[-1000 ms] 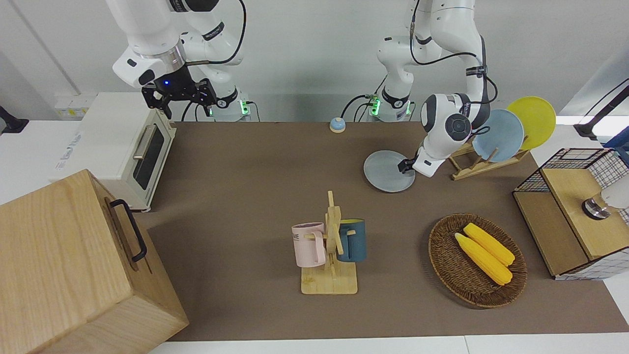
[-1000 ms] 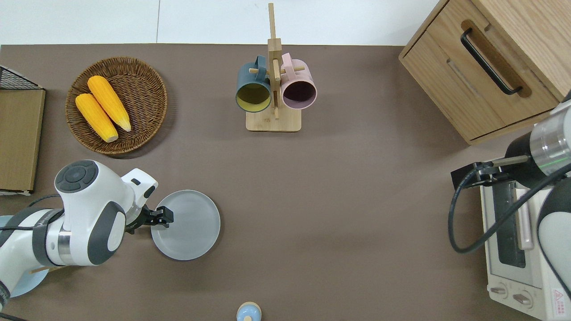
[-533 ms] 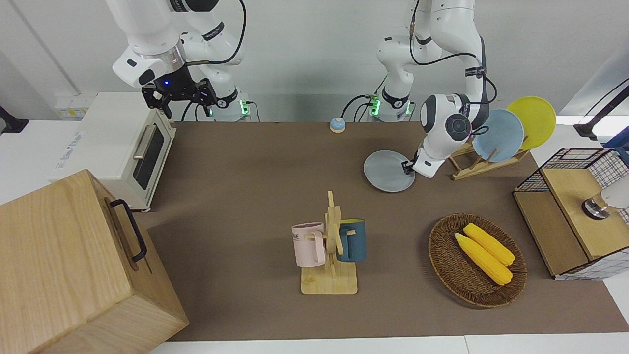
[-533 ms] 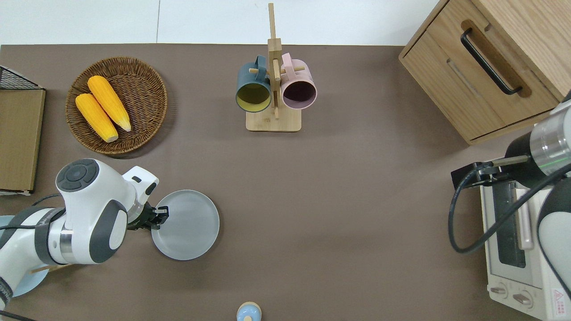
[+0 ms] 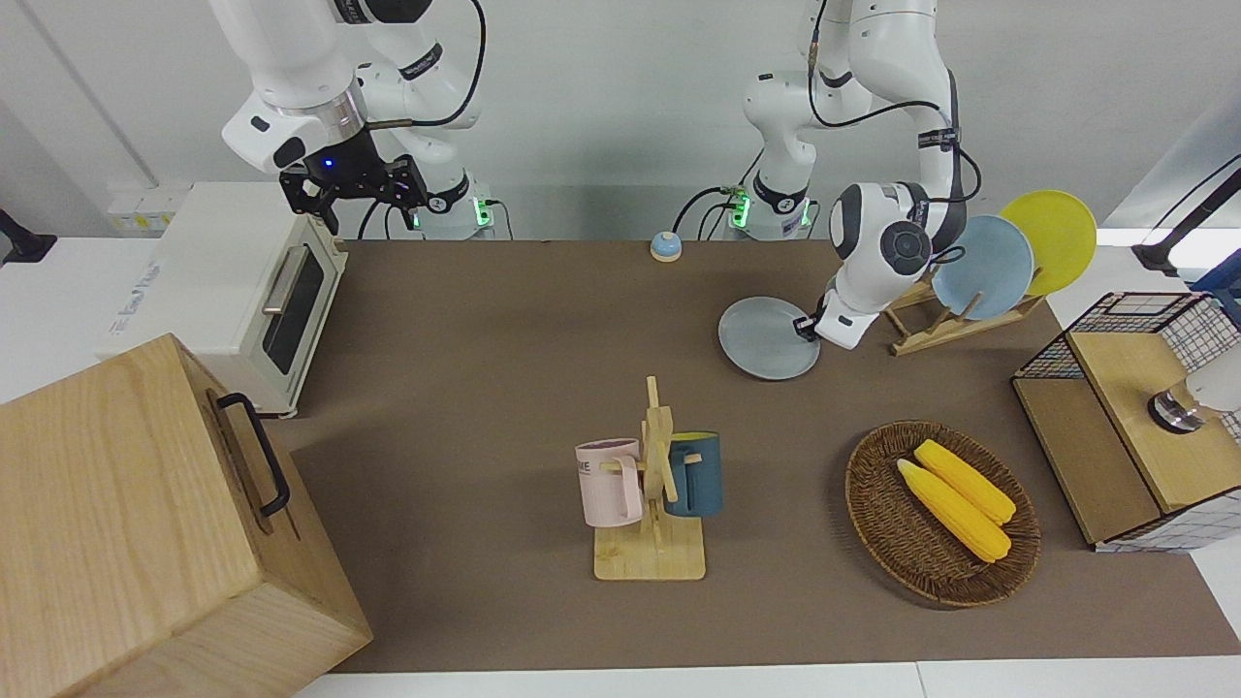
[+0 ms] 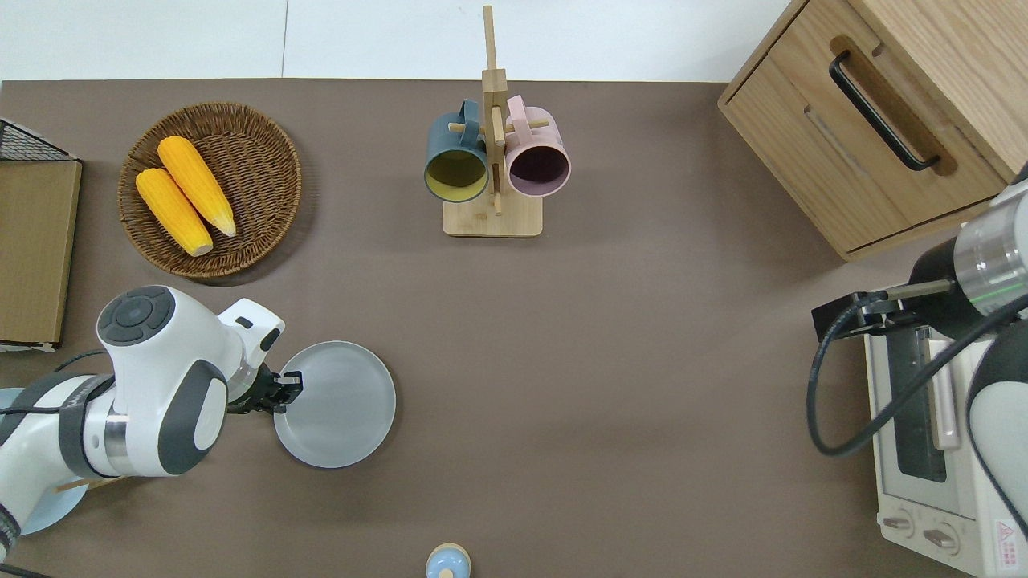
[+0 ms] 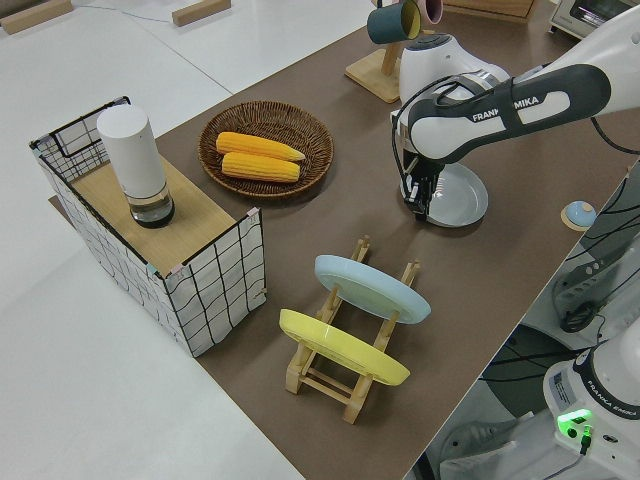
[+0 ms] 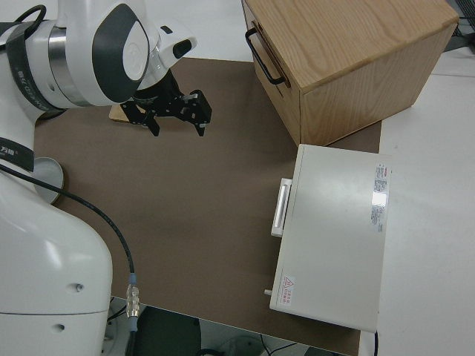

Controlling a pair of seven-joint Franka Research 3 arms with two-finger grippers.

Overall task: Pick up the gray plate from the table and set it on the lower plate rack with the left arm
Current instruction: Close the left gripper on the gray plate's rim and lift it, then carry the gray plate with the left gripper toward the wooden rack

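Over the last second the left gripper point(image 6: 283, 391) has moved only slightly at the gray plate's rim on the left arm's side; its fingers now sit at that edge. The plate itself has shifted very slightly on the table point(image 6: 610, 385).

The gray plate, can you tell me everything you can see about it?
The gray plate is round, plain and pale gray, with a low raised rim and nothing on it. It looks smooth, like ceramic or plastic. It lies about flat on the brown table mat, beside the plate rack. The left hand is at its rim on the rack's side, its fingers closed on the edge.
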